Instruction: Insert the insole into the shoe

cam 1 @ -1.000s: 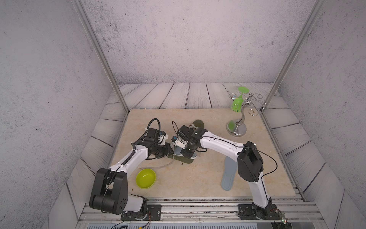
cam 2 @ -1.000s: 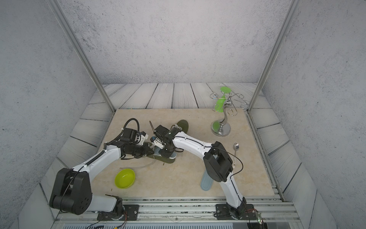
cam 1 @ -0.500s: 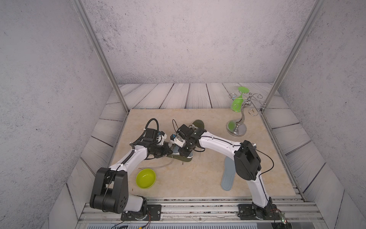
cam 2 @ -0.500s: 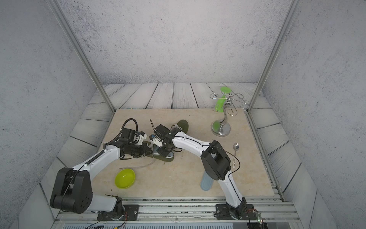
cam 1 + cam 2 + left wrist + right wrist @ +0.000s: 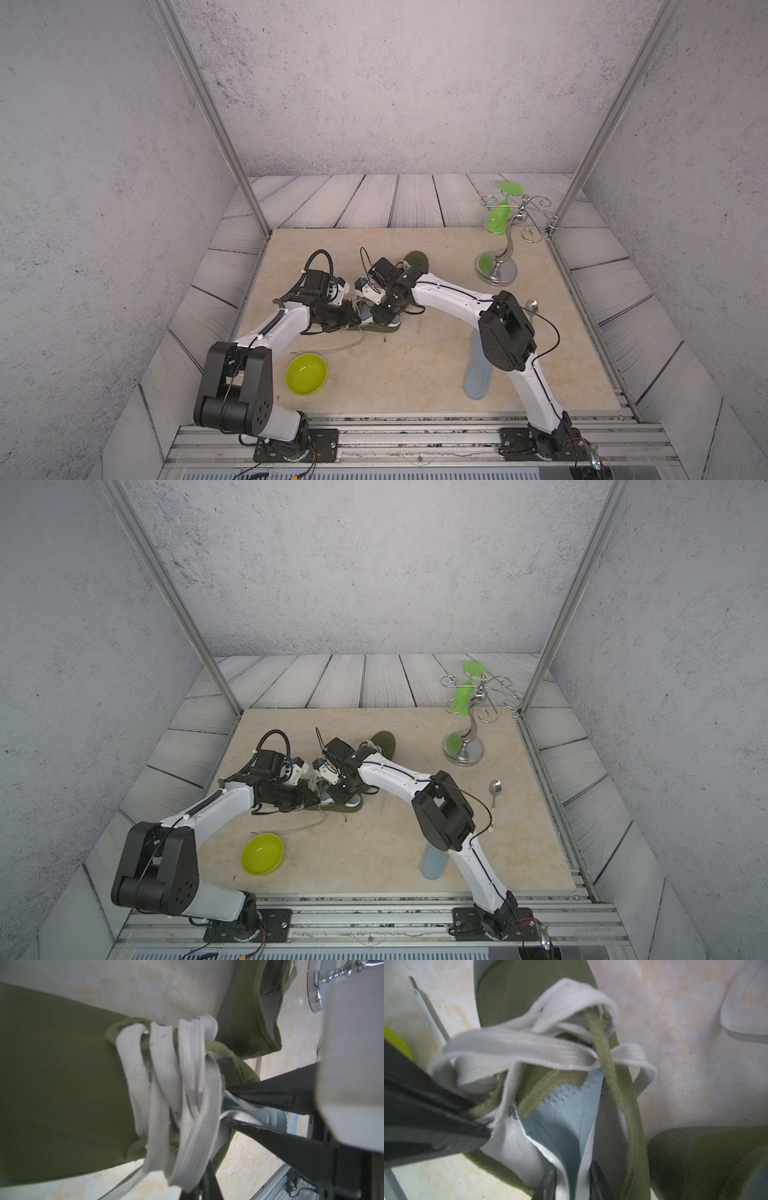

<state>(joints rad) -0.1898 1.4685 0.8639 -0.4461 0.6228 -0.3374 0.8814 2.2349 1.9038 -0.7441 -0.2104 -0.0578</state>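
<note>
An olive-green shoe (image 5: 383, 330) (image 5: 62, 1088) with white laces (image 5: 517, 1051) lies mid-table in both top views. A light-blue insole (image 5: 562, 1126) (image 5: 270, 1114), folded lengthwise, pokes into the shoe's opening under the laces. My right gripper (image 5: 572, 1183) (image 5: 380, 319) is part open around the folded insole, a finger on each side. From the left, my left gripper (image 5: 205, 1182) (image 5: 353, 318) is shut on the shoe's collar edge; its fingers (image 5: 446, 1118) pinch the white lining. The insole's toe end is hidden inside.
A second olive shoe (image 5: 416, 262) (image 5: 708, 1159) lies just behind. Another blue insole (image 5: 478, 374) rests under my right arm. A lime bowl (image 5: 306, 373) sits front left, a spoon (image 5: 494, 789) to the right, and a chrome stand (image 5: 498, 266) holding a green glass (image 5: 500, 212) at back right.
My right arm's elbow has shifted a little to the left and back while the gripper stays at the shoe's opening. The left arm and the shoe have barely moved.
</note>
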